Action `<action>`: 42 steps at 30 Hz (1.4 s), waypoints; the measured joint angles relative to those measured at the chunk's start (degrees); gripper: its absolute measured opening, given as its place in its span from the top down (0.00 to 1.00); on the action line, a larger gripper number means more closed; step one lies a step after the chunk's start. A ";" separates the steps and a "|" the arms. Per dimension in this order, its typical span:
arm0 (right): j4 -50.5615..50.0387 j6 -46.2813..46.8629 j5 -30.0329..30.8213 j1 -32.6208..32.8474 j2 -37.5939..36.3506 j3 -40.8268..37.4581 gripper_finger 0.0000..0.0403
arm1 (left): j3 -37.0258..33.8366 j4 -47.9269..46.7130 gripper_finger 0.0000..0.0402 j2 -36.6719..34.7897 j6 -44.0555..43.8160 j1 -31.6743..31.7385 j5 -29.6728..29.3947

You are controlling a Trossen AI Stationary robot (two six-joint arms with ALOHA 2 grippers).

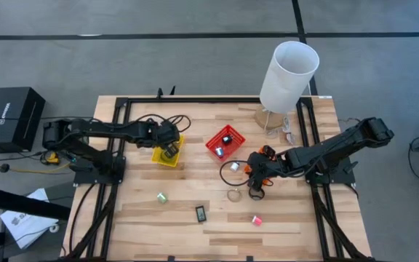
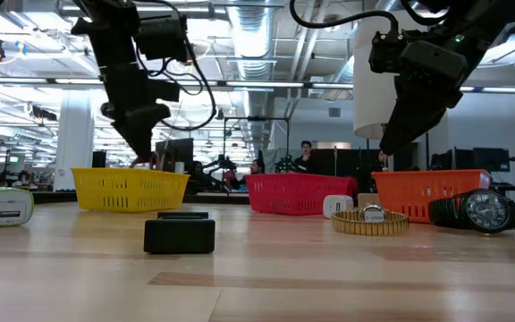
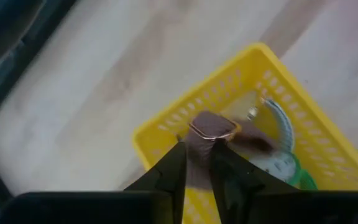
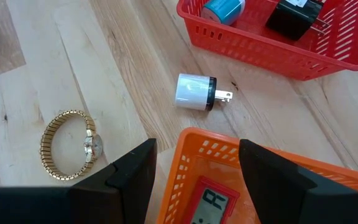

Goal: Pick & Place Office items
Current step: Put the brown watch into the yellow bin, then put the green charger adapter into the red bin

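My left gripper (image 3: 197,152) (image 1: 169,151) hangs over the yellow basket (image 3: 303,124) (image 1: 167,156), shut on a brown strap piece with a rose-gold square face (image 3: 213,126). A green-and-white watch (image 3: 281,158) lies inside that basket. My right gripper (image 4: 196,152) (image 1: 257,175) is open above the orange basket (image 4: 229,155) (image 2: 427,192), touching nothing; a small display piece (image 4: 211,202) lies in it. On the table rest a gold watch band (image 4: 67,146) (image 2: 369,220), a white plug (image 4: 194,92), a black watch (image 2: 474,211), a black block (image 2: 179,234) and a pink bit (image 1: 257,220). My left gripper pinches the brown piece between its two fingers (image 3: 173,171), on the strap just below the square face (image 3: 197,146). The fingers come from above, pointing down into the yellow basket. The piece is lifted clear, its face end sticking out past the fingertips.
The red basket (image 1: 225,142) (image 4: 328,46) holds a blue-white item (image 4: 224,9) and a black charger (image 4: 297,15). A tall white cylinder (image 1: 288,73) stands at the far right. A green-white item (image 1: 161,196) (image 2: 7,206) lies near the table's left front. Bare wood lies along the near edge.
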 joint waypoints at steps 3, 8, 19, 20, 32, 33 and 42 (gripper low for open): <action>0.00 0.00 0.00 0.01 0.00 0.00 0.46 | 0.00 -0.04 0.79 0.00 -0.30 -0.20 2.04; 0.00 0.01 0.00 0.02 0.00 0.00 0.46 | 0.00 -0.06 0.71 0.00 -0.31 -0.33 2.12; 0.02 0.02 0.00 0.01 0.00 0.00 0.46 | 0.11 0.09 0.64 -1.53 4.38 -4.41 2.62; 0.02 0.02 0.00 0.02 0.00 0.00 0.46 | 0.11 0.09 0.64 -2.24 4.39 -5.45 2.60; 0.18 0.17 0.00 0.00 0.00 0.00 0.46 | 0.13 1.62 0.64 -11.02 2.52 -21.78 8.73; 0.24 0.17 0.00 0.01 0.00 0.00 0.46 | 0.13 1.88 0.64 -11.10 2.50 -23.06 9.55; 0.85 0.15 0.00 0.01 0.00 0.01 0.46 | 0.15 2.64 0.64 -8.61 2.84 -34.37 16.05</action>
